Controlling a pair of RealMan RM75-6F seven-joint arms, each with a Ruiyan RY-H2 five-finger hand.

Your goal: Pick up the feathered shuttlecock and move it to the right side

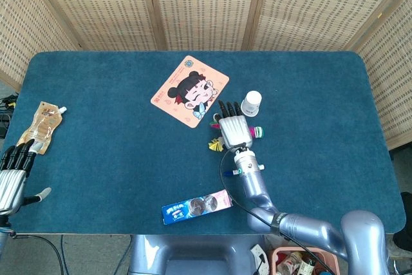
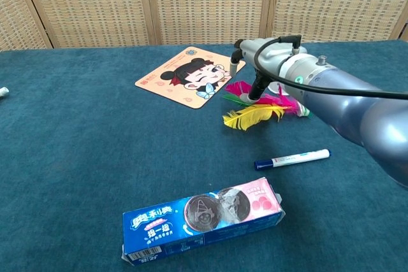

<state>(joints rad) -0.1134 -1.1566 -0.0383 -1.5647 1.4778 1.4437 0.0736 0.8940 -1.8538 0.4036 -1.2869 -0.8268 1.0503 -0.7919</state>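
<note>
The feathered shuttlecock [image 2: 252, 115] lies on the blue table, its yellow and pink feathers pointing left and its green-and-white base to the right. My right hand [image 1: 234, 130] hovers directly over it with fingers spread and extended, holding nothing. In the head view only a yellow feather tip [image 1: 212, 145] and the base [image 1: 259, 132] show past the hand. The right hand [image 2: 264, 60] in the chest view sits just above the pink feathers, fingertips pointing down. My left hand [image 1: 13, 173] hovers open over the table's near left edge.
A cartoon-face mat [image 1: 190, 90] lies behind the shuttlecock and a white paper cup [image 1: 252, 102] stands to its right. A blue marker [image 2: 292, 157] and a cookie box [image 2: 203, 217] lie nearer the front. A snack pouch [image 1: 42, 123] is far left.
</note>
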